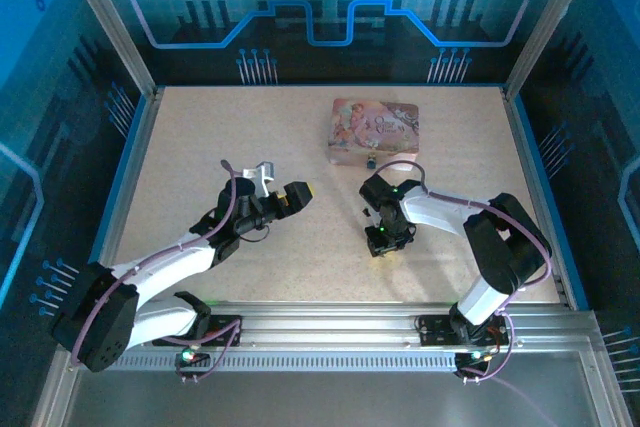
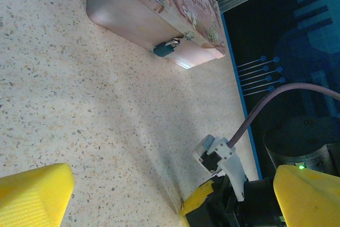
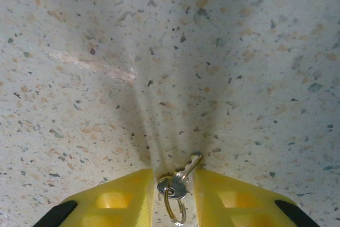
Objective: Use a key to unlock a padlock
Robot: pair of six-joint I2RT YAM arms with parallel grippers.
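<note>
Yellow fingers (image 3: 127,200) of the right end effector (image 3: 174,174) stand narrowly either side of the key (image 3: 180,179). Whether they grip it cannot be told. The key lies on the speckled desk (image 1: 200,137), well out from the near side of the pink tin (image 1: 375,127). The padlock (image 2: 166,49) hangs against that same side. The left end effector (image 1: 297,193) is spread wide and holds nothing, well apart from the tin.

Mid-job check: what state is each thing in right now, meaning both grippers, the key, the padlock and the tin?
Left gripper: open, empty.
Right gripper: lowered over the key, one finger on each side; grip unclear.
Key: on its ring, not in the padlock.
Tin: lid shut.
Padlock: hanging on the tin's front, shackle looks closed.
</note>
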